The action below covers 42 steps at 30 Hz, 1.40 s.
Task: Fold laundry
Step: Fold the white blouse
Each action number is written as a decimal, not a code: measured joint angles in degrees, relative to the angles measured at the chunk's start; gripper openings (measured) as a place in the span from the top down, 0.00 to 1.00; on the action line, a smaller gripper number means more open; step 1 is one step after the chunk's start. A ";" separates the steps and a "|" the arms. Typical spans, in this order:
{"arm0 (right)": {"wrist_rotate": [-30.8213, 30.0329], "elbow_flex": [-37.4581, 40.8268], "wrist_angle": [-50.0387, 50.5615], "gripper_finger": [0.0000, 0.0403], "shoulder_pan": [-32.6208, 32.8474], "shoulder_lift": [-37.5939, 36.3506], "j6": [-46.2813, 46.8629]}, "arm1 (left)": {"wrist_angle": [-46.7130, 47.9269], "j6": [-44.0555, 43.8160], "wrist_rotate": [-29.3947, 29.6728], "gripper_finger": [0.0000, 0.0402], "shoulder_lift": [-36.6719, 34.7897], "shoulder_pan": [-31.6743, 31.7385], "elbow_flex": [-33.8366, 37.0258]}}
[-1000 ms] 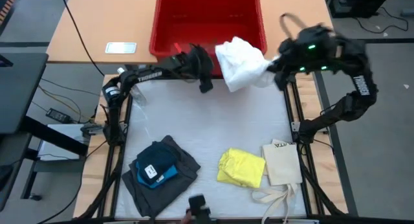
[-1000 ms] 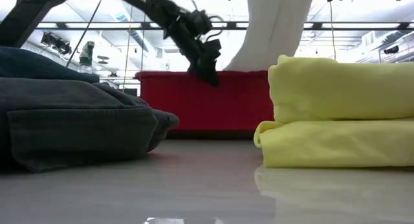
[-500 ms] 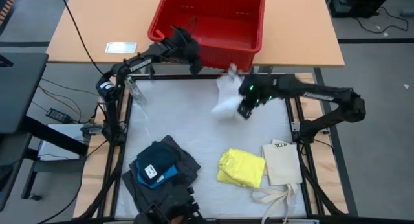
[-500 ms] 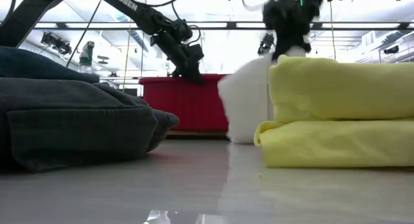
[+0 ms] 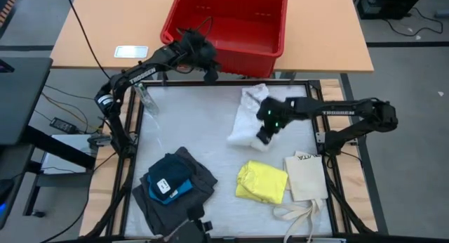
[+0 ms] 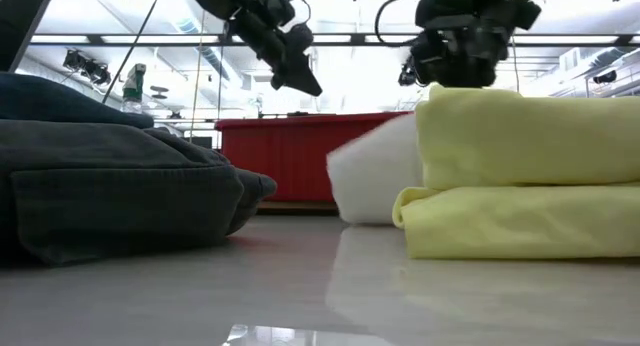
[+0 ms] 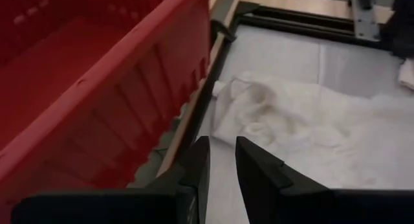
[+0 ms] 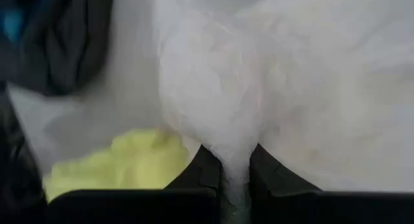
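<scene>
A white cloth piece (image 5: 247,116) (image 6: 375,181) lies crumpled on the table's far right part, stretching from the far edge toward the middle. My right gripper (image 5: 264,136) (image 8: 236,179) is shut on its near end. My left gripper (image 5: 212,76) (image 7: 223,166) hangs in the air at the red bin's front wall, holding nothing; only a narrow gap shows between its fingers. A folded yellow piece (image 5: 261,182) (image 6: 520,176) rests near the front. The dark grey shorts (image 5: 184,190) with a blue piece (image 5: 168,183) on top lie at the near left. My right gripper pinches a gathered bunch of the white cloth (image 8: 237,160) between its two fingers (image 8: 206,171), at the cloth's near end. The fingers slant down from the table's right side. The rest of the cloth lies slack on the table, running toward the far edge (image 5: 254,94).
A red bin (image 5: 224,25) (image 7: 77,88) stands beyond the table's far edge. A flat cream tote bag (image 5: 307,176) with straps lies at the near right, beside the yellow piece. The table's middle shows bare white surface (image 5: 189,123).
My right gripper has come down from high over the far right corner toward the table's middle, tipping downward. The white cloth, which hung in the air below it, now lies crumpled on the table. My left gripper has risen and drawn toward the red bin.
</scene>
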<state>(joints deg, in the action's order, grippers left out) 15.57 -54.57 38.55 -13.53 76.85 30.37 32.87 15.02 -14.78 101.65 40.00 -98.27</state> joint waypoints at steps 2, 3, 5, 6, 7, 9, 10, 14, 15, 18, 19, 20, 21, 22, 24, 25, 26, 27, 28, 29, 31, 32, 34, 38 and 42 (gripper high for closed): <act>-2.11 -1.52 0.01 0.91 -3.25 -0.30 -1.17 | 0.38 0.96 -0.18 0.81 -0.68 -0.75 0.00; -2.92 -1.76 0.10 0.91 -5.23 -0.36 -1.98 | 0.44 1.16 -0.20 0.81 -1.04 -1.01 -0.01; -3.46 -1.44 0.52 0.91 -9.35 -0.29 -4.12 | 0.25 1.27 -0.55 0.81 -1.56 -1.46 -0.01; -3.45 -0.88 0.16 0.91 -11.49 -0.14 -5.68 | 0.33 1.26 -0.80 0.81 -1.74 -1.63 -0.01; -3.43 -0.13 -0.30 0.91 -13.43 0.33 -7.20 | 0.51 1.33 -1.07 0.81 -1.76 -1.71 -0.01; -3.50 2.00 -2.16 0.91 -16.83 1.79 -9.91 | 1.09 2.00 -1.66 0.81 -1.76 -2.03 -0.01; -3.49 3.17 -3.48 0.91 -18.29 2.70 -10.62 | 1.53 2.26 -1.81 0.81 -1.76 -2.24 -0.01; -3.78 6.28 -7.50 0.80 -22.95 5.51 -11.36 | 4.30 2.96 -1.95 0.81 -1.73 -3.71 -0.01; -3.73 6.69 -7.89 0.74 -23.80 5.84 -11.67 | 5.16 3.71 -2.04 0.81 -1.71 -4.25 -0.01; -3.71 6.78 -7.86 0.55 -25.81 5.03 -11.99 | 6.32 5.66 -2.06 0.80 -1.69 -5.81 -0.01; -3.73 6.78 -7.73 0.49 -26.26 4.02 -11.56 | 6.68 6.06 -2.06 0.78 -1.69 -6.29 -0.01; -3.77 6.78 -7.72 0.44 -26.69 2.70 -10.53 | 6.93 6.30 -2.06 0.77 -1.69 -6.72 -0.01; -3.94 6.78 -7.71 0.39 -27.15 1.19 -9.42 | 7.15 6.41 -2.07 0.75 -1.68 -7.10 -0.01; -4.60 6.77 -7.70 0.36 -27.46 -0.45 -8.02 | 7.43 6.38 -2.07 0.73 -1.67 -7.46 -0.01; -6.89 6.74 -7.70 0.33 -27.60 -3.93 -4.30 | 8.08 5.97 -2.47 0.70 -1.67 -8.31 -0.01; -7.76 6.74 -7.70 0.32 -27.58 -5.52 -2.84 | 8.59 5.80 -3.37 0.68 -1.67 -8.74 -0.01; -8.12 6.74 -7.72 0.32 -27.23 -7.05 -1.60 | 9.06 5.75 -4.96 0.67 -1.61 -9.26 -0.01; -7.85 6.74 -7.70 0.33 -26.56 -8.48 -0.61 | 9.59 5.78 -7.19 0.67 -1.43 -9.94 -0.01; -6.78 6.70 -7.72 0.35 -25.49 -9.65 -0.35 | 10.21 5.83 -9.32 0.66 -1.30 -10.63 -0.01; -5.73 6.67 -7.57 0.36 -24.30 -10.73 -0.31 | 11.04 6.28 -11.31 0.66 -1.02 -11.38 -0.01; -5.31 6.67 -5.10 0.40 -21.61 -12.73 -0.32 | 12.78 8.11 -13.22 0.66 -0.26 -13.05 -0.01; -5.28 6.67 -4.03 0.42 -20.12 -13.58 -0.57 | 13.50 9.14 -13.23 0.66 0.27 -13.84 0.12; -4.96 6.67 -3.49 0.45 -16.87 -14.84 -2.37 | 13.30 10.15 -13.11 0.66 1.27 -15.47 0.92; -5.83 7.57 -4.07 0.48 -8.62 -15.14 -8.15 | 9.27 13.09 -10.57 0.66 4.03 -18.66 3.99; -11.72 10.05 -5.55 0.49 -1.38 -13.77 -13.57 | 5.59 17.04 -6.54 0.65 6.88 -21.89 7.77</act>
<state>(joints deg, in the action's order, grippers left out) 3.85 -44.53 33.01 -14.91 63.08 16.81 38.46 32.06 -21.33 108.53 18.11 -90.50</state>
